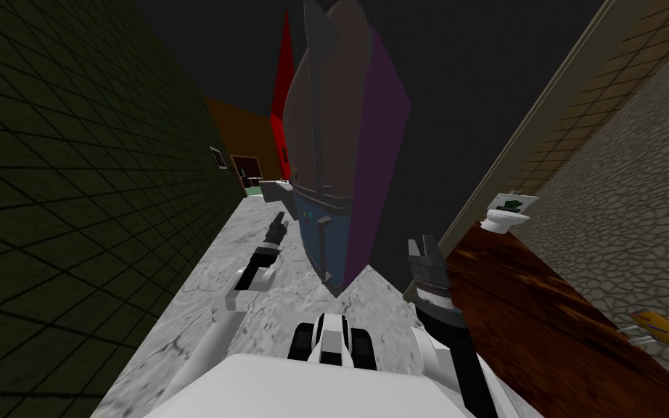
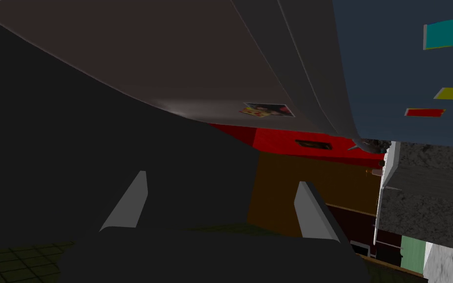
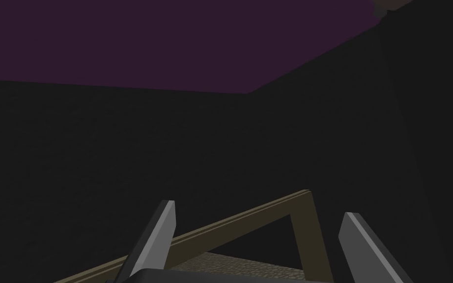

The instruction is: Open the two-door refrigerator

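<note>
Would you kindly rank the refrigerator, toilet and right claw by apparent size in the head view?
Largest: refrigerator.
Next: right claw, then toilet; the claw is nearer the camera.

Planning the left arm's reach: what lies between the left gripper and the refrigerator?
Nothing stands there: in the head view, bare grey marbled floor fills the gap between the left gripper and the refrigerator.

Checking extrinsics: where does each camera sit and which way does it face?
Head: on the head, steeply down-forward at the refrigerator; left gripper and right gripper show.
Left wrist: on that hand, facing the refrigerator's grey doors; open fingers show.
Right wrist: on that hand, facing its purple side; open fingers show.
Shared: all three see the refrigerator.
</note>
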Tool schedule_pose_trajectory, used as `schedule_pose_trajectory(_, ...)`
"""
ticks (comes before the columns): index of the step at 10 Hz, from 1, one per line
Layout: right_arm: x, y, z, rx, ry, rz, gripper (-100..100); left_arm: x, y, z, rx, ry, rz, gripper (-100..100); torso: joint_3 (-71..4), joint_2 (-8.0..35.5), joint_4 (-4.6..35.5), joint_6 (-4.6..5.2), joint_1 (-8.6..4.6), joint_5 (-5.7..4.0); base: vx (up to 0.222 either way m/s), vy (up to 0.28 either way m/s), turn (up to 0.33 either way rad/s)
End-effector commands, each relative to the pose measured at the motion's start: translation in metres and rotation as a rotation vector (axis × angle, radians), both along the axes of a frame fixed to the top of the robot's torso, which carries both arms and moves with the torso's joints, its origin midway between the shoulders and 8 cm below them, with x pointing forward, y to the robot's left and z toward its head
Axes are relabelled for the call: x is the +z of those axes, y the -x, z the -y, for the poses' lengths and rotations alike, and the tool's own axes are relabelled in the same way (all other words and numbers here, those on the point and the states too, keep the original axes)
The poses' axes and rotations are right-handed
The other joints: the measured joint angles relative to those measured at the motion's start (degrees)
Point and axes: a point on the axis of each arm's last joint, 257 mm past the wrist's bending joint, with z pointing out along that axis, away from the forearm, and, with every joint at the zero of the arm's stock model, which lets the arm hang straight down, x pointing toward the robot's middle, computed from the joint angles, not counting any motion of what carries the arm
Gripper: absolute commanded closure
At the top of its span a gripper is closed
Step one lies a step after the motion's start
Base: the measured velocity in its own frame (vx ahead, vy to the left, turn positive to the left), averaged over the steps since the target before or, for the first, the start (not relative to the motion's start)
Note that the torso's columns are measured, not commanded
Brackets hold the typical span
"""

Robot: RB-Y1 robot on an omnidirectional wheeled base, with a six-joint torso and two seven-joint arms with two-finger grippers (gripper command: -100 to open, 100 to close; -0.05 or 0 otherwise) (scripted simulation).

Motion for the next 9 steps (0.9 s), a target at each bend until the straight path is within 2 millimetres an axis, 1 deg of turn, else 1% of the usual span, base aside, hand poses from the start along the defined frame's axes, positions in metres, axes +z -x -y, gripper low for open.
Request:
schedule_pose_trajectory(1,0.000,0.000,0.000,0.000,0.000,0.000,0,0.007,-0.019,-0.010,0.016,0.010,-0.017,-100,0.04,0.07,0.02,0.01,0.12,0.01,-0.006,-0.135,0.079)
schedule_pose_trajectory(2,0.000,0.000,0.000,0.000,0.000,0.000,0,0.007,-0.030,-0.019,0.029,0.017,-0.034,-100,0.05,0.08,0.03,0.01,0.10,0.02,0.013,-0.222,0.105)
schedule_pose_trajectory(3,0.000,0.000,0.000,0.000,0.000,0.000,0,0.011,-0.031,-0.017,0.026,0.017,-0.025,-100,0.02,0.04,0.01,0.00,-0.18,-0.05,-0.005,-0.175,0.036)
schedule_pose_trajectory(4,0.000,0.000,0.000,0.000,0.000,0.000,0,0.013,-0.042,-0.025,0.038,0.024,-0.040,-100,0.05,0.09,0.03,0.03,0.01,-0.03,-0.018,-0.155,0.052)
schedule_pose_trajectory(5,0.000,0.000,0.000,0.000,0.000,0.000,0,0.009,-0.052,-0.036,0.055,0.032,-0.066,-100,0.07,0.12,0.04,0.00,0.11,0.02,-0.010,-0.195,0.116)
schedule_pose_trajectory(6,0.000,0.000,0.000,0.000,0.000,0.000,0,0.017,-0.054,-0.033,0.049,0.032,-0.051,-100,0.05,0.08,0.02,0.00,0.00,0.00,-0.020,-0.155,0.038)
schedule_pose_trajectory(8,0.000,0.000,0.000,0.000,0.000,0.000,0,0.016,-0.074,-0.054,0.080,0.049,-0.094,-100,0.09,0.15,0.04,0.00,0.03,0.01,-0.026,-0.185,0.080)
schedule_pose_trajectory(9,0.000,0.000,0.000,0.000,0.000,0.000,0,0.025,-0.076,-0.051,0.074,0.049,-0.078,-100,0.01,0.00,0.01,0.00,-0.04,-0.03,-0.002,-0.157,0.043)
